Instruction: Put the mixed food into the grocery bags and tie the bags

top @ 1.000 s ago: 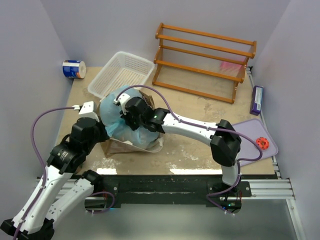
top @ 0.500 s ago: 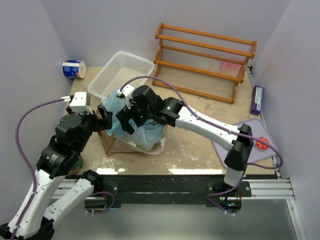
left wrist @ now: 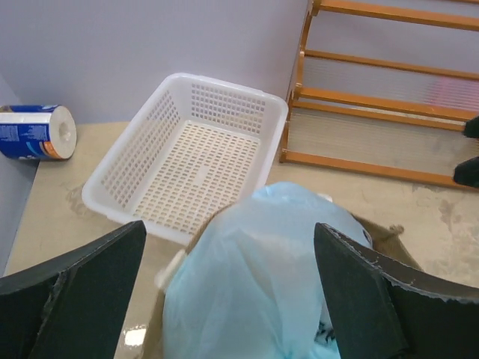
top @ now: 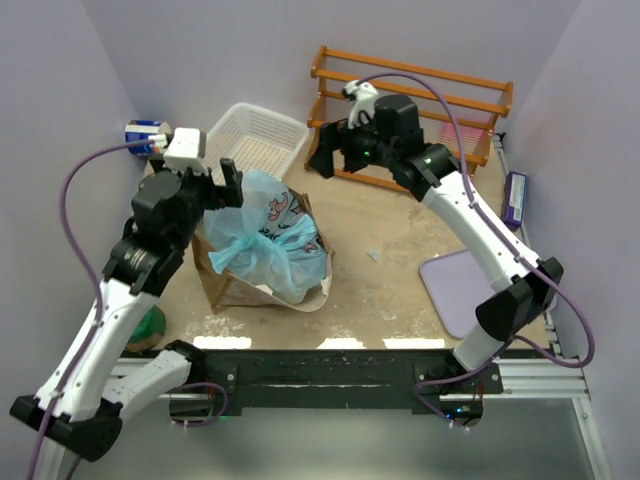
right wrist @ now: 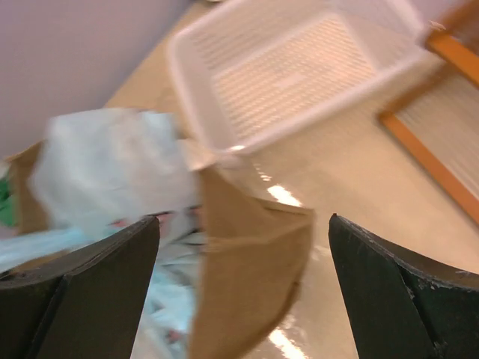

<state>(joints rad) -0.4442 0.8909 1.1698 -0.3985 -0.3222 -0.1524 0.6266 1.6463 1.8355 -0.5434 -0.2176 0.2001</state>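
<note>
On the bench (top: 400,290) at nine o'clock, a knotted light blue plastic bag (top: 270,245) sat in a brown paper bag (top: 222,287); left end effector (left wrist: 228,226) and right end effector (right wrist: 243,219) gaped empty, rising away from the bags.

Tan desk (top: 400,235), brown paper bag (top: 212,277) near left, white basket (top: 262,135) far left, wooden rack (top: 440,140) far right, lilac mat (top: 455,285) near right

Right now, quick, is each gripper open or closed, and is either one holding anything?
Left gripper: open, holding nothing.
Right gripper: open, holding nothing.
</note>
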